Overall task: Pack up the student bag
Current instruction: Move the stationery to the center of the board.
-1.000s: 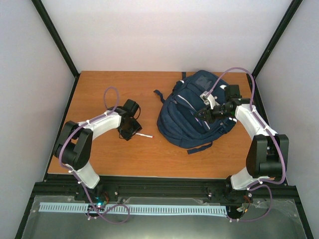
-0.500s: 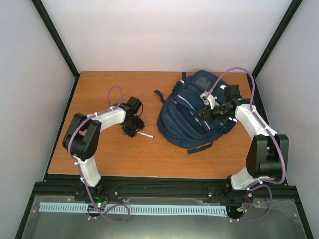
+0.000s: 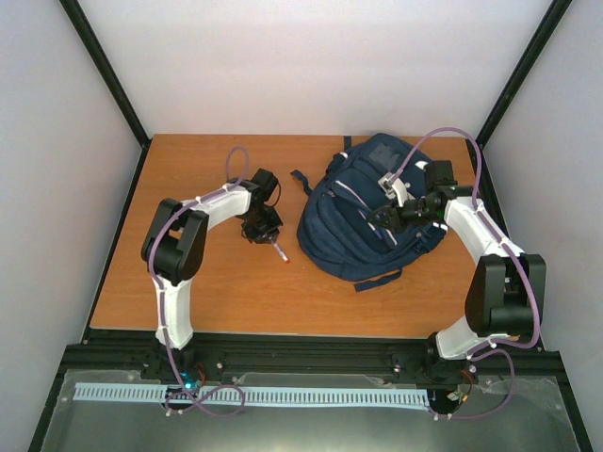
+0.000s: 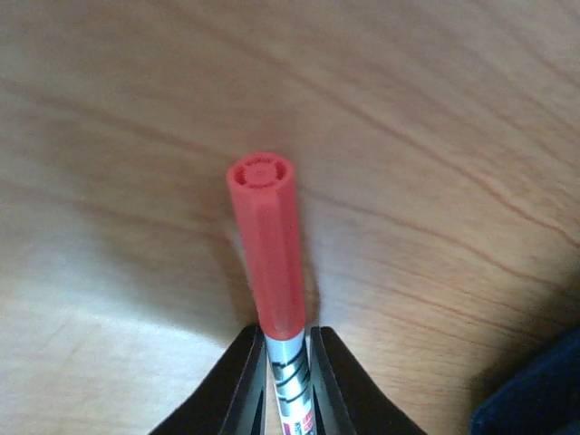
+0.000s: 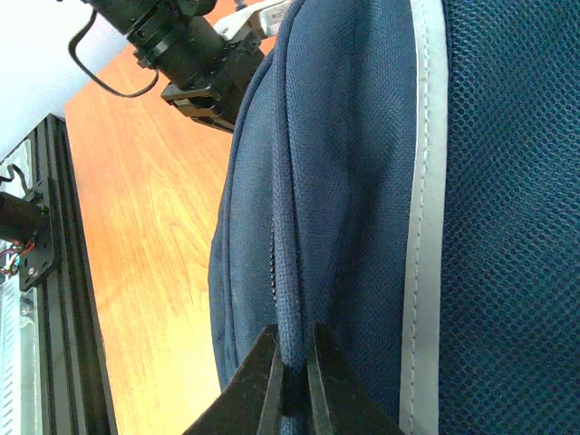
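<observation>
the student bag [image 3: 367, 212], a large navy-blue fabric backpack with white reflective stripes and dark straps, lies on the right half of the orange-brown wooden table [image 3: 207, 292], toward the far side. one dark strap goes out from it to the left and one more to the near side.

the right gripper [image 5: 292, 362] is on top of the student bag, on its right part. its two black fingers are pressed together on a raised ridge of the blue fabric, which looks like a seam or a zip line, and the fabric is pinched between them. just beside this ridge, a white stripe runs along the bag.

the left gripper [image 4: 288, 349] is low over the table, just beside the left edge of the student bag but not touching it. its fingers pinch the white barrel of a thin marker with a red ribbed cap [image 4: 265, 245], one finger on each side of the barrel. the red cap sticks out in front of the fingers, and in the top view it points to the near right. i cannot tell if the marker rests on the wood or is a little above it.
</observation>
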`<move>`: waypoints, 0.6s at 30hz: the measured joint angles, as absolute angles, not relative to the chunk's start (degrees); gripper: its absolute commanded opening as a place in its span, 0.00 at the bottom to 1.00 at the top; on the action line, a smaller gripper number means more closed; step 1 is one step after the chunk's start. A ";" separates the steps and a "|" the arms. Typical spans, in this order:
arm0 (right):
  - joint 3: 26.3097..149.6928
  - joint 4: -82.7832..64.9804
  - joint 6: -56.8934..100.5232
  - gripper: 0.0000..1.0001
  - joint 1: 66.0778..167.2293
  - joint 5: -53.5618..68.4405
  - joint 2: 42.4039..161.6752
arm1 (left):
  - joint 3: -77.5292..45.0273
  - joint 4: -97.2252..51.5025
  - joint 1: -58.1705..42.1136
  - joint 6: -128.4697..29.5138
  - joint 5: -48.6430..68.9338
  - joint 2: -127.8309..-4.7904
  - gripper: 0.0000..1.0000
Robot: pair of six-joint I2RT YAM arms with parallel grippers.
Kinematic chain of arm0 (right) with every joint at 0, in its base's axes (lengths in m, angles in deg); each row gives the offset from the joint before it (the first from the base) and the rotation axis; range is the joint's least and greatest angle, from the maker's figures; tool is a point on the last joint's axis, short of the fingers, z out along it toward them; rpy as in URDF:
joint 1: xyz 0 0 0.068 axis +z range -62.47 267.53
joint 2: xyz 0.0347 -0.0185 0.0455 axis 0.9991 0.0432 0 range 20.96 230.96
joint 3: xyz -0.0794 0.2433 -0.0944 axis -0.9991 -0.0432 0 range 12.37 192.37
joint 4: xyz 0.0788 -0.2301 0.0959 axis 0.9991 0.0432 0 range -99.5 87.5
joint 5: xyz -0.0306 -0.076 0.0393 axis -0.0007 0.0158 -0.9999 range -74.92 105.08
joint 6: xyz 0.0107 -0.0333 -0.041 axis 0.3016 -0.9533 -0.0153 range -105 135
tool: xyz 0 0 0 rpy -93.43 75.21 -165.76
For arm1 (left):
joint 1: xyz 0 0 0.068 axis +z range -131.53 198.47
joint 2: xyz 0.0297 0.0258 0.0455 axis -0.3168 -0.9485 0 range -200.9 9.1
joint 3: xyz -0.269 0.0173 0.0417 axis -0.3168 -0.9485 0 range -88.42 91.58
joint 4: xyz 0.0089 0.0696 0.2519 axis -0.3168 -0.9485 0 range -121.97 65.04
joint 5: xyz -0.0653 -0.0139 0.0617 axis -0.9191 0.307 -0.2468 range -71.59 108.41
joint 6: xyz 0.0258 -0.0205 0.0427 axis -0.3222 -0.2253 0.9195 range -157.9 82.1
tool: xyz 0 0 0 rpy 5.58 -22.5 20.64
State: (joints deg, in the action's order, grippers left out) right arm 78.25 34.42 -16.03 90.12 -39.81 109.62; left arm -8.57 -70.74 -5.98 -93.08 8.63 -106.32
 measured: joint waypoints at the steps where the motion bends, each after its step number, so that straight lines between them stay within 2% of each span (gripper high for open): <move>1: 78.25 34.42 -16.03 0.03 90.12 -39.79 109.62 | -7.30 -71.31 -5.95 -91.22 8.01 -107.15 0.15; 8: 78.25 34.42 -16.00 0.03 90.12 -39.79 109.60 | -5.88 -72.34 -5.93 -80.84 5.72 -108.16 0.14; 16: 78.25 34.42 -16.00 0.03 90.12 -39.81 109.60 | -14.40 -77.48 -7.46 -70.89 7.16 -101.95 0.12; 18: 78.25 34.42 -16.00 0.03 90.12 -39.86 109.60 | -16.22 -78.94 -8.51 -69.34 8.89 -100.48 0.15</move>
State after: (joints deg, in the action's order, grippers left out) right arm 78.25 34.42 -16.00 90.12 -39.86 109.60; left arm -16.22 -78.94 -8.51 -69.34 8.89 -100.48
